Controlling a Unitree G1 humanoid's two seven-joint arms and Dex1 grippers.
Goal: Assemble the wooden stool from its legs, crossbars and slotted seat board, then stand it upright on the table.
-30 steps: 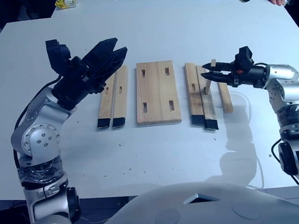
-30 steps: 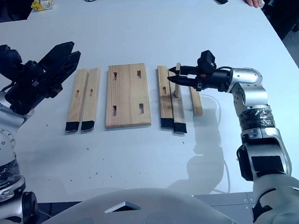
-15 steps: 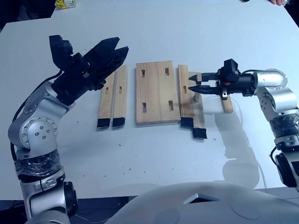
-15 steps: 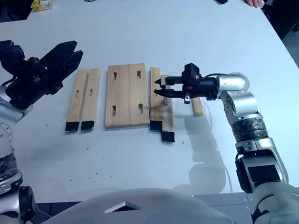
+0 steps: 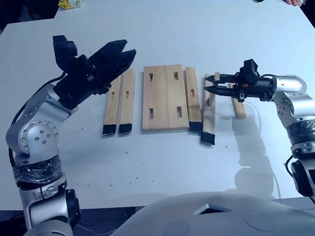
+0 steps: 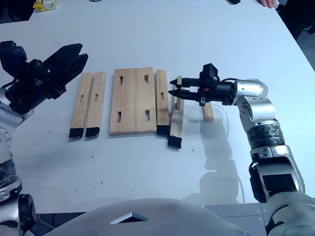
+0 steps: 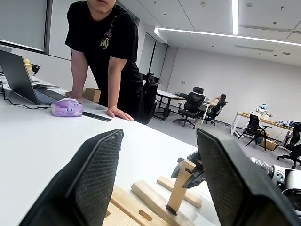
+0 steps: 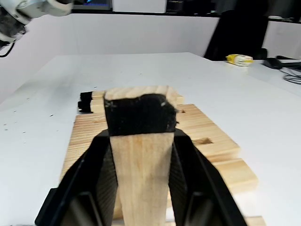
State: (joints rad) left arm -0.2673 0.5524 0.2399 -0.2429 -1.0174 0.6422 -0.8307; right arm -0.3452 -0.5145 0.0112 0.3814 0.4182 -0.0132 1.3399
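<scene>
Right eye view: right pincer (image 6: 174, 89) clamps crossbar (image 8: 141, 179) upright; left pincer (image 6: 80, 53) hovers spread.

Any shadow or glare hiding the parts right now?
Left eye view: seat board and legs evenly lit, no glare on them. Left wrist view: ceiling light is bright but well above the crossbar. Right wrist view: the crossbar, held close, hides some wood behind it.

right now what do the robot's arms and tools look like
The left arm and right arm have silver rounded shells, black joints and dark wrapped bands. Both tools are black: the left tool has broad wedge fingers with textured pads, the right tool slimmer pointed ones.
</scene>
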